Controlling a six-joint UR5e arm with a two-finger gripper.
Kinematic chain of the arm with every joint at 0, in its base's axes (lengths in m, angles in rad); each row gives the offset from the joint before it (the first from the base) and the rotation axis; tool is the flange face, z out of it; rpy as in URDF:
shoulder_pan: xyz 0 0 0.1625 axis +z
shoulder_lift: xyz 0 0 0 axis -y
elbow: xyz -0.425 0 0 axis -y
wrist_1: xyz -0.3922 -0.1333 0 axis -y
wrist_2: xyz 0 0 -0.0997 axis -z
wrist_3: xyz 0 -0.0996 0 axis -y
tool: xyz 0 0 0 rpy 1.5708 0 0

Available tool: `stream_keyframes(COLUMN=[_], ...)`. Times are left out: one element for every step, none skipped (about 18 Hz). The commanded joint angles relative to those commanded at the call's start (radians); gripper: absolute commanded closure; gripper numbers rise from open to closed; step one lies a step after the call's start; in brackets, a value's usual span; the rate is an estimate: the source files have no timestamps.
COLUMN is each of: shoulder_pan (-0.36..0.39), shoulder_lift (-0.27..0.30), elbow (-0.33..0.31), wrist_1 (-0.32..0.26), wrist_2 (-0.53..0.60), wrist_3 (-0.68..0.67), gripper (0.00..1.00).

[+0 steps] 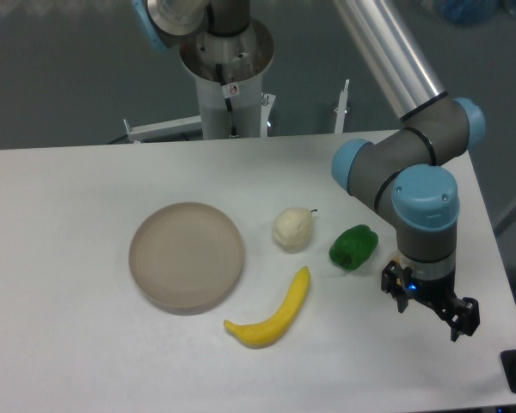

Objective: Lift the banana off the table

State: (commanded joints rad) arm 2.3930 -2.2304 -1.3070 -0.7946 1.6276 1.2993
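So the gripper [432,308] is hanging out in the lower right of the frame, low over the white table [60,258], black fingers pointing down. Nothing's between them as far as the view shows, but it's dark and small there, though the fingers are spread apart. The arm's grey wrist with its blue caps [423,194] rises straight above it, then the silver tube runs off toward the upper middle of the frame.

Close to the gripper is a green pepper [353,246], just up and left of it, near but not touching. Left of that sits a pale cream pear [292,229] with a little stem sticking out.

The banana [273,313] is lying flat on the table in the lower middle of the frame, well apart from the gripper, its upper tip pointing toward the gap between pear and pepper, its fat end curling to the lower left. It's just right of the round beige plate [187,255], close to the rim but apart from it.

Arm's base pedestal [230,77] stands at the top centre behind the table.
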Motion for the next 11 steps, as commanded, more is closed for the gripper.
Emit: stream_keyframes(shoulder_pan=[-0.002, 0.000, 0.000, 0.000, 0.000, 0.000, 0.000, 0.002, 0.002, 0.002, 0.002], shoulder_lift=[0.000, 0.000, 0.000, 0.002, 0.003, 0.005, 0.003, 0.003, 0.003, 0.005, 0.005], elbow=[-0.002, -0.002, -0.002, -0.002, -0.002, -0.003, -0.005, -0.008, -0.009, -0.009, -0.009], wrist_1=[0.000, 0.000, 0.000, 0.000, 0.000, 0.000, -0.002, 0.000, 0.000, 0.000, 0.000], wrist_2=[0.000, 0.000, 0.000, -0.002, -0.002, -0.002, -0.002, -0.002, -0.002, -0.002, -0.002], wrist_3=[0.002, 0.003, 0.002, -0.002, -0.003, -0.005, -0.005, -0.006, -0.009, -0.011, -0.011], gripper=[0.00, 0.00, 0.00, 0.00, 0.00, 0.00, 0.00, 0.00, 0.00, 0.00, 0.00])
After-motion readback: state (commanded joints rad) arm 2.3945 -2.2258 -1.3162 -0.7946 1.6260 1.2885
